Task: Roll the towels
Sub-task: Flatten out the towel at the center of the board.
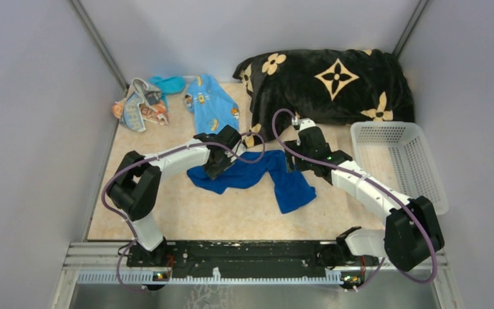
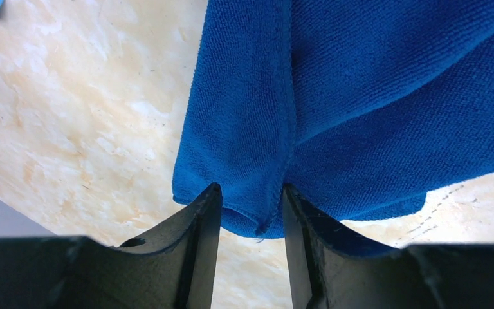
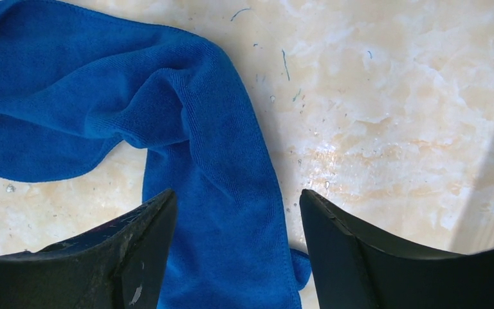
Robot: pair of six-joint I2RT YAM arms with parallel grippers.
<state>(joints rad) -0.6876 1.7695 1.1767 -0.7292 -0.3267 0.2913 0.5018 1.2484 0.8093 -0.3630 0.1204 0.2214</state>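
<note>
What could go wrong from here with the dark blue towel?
1. The left gripper straddles only a thin folded corner of the dark blue towel; it might slip free or catch just one layer.
2. The towel lies bunched and twisted, so a roll may come out lopsided.
3. The right gripper hangs open near the towel's edge and could grab too little cloth.

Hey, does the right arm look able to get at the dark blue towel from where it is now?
Probably yes. The right gripper hangs open directly above a strip of the dark blue towel, and nothing lies between them.
</note>
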